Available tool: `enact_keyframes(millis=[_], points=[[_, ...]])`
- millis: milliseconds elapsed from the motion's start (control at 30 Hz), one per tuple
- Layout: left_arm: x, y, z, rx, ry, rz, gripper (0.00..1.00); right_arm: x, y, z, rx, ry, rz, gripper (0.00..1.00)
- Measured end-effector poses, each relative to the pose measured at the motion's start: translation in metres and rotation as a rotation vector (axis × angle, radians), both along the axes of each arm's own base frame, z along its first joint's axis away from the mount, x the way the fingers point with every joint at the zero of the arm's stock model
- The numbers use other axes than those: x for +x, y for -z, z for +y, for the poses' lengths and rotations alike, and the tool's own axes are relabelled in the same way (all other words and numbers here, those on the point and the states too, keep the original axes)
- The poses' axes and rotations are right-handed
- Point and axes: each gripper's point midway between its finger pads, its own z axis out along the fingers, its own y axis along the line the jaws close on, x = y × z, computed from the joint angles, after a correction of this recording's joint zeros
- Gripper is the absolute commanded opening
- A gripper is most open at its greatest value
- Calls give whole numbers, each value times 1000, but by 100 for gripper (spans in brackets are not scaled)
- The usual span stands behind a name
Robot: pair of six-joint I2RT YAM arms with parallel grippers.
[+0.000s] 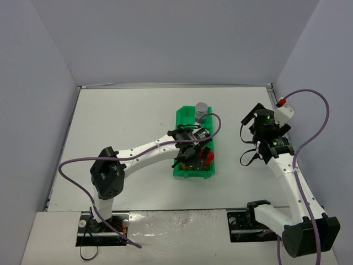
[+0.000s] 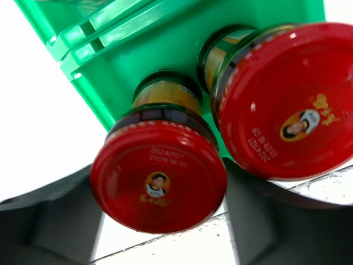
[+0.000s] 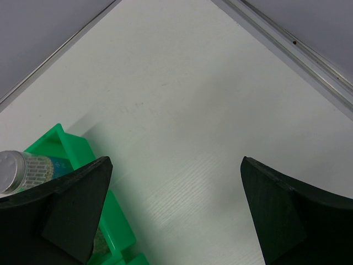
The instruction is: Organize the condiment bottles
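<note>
One red-capped jar [image 2: 158, 176] fills the lower centre of the left wrist view. The left gripper [image 2: 160, 187] looks clamped on it, with dark fingers [image 2: 49, 221] tight against either side of the cap. Whether the jar's base already rests on the floor of the green bin [image 2: 110, 72] I cannot tell. Up and right in that view, a neighbouring red-capped jar [image 2: 287, 105] stands just beside it, perhaps touching. The step should therefore go best as a straight, upright descent, with the fingers spreading only as far as needed and then lifting vertically, so the neighbour is not nudged. Further up the overhead view, a silver-capped jar [image 1: 202, 110] stands at the bin's far end. To the right, the right gripper [image 3: 176, 160] hangs over bare table [image 3: 209, 83], its fingers wide apart and holding nothing.
</note>
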Motion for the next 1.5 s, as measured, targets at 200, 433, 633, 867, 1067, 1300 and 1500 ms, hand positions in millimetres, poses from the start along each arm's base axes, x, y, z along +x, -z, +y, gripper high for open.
enact_keyframes(millis=[200, 433, 633, 867, 1067, 1300, 1500], points=[[1, -1, -3, -12, 3, -4, 91, 0, 0, -1, 0, 4, 0, 100], [1, -1, 0, -2, 0, -7, 91, 0, 0, -1, 0, 4, 0, 100], [0, -19, 9, -8, -7, -34, 92, 0, 0, -1, 2, 1, 0, 100], [-6, -66, 28, -64, -3, -95, 92, 0, 0, 0, 5, -2, 0, 100], [-1, -113, 72, -62, -112, -225, 97, 0, 4, 1, 8, -5, 8, 100], [55, -129, 161, 23, -462, -329, 97, 1, 7, 5, 20, -23, 13, 100], [83, -114, 267, 139, -776, -337, 97, 1, 7, 5, 22, -28, 14, 100]])
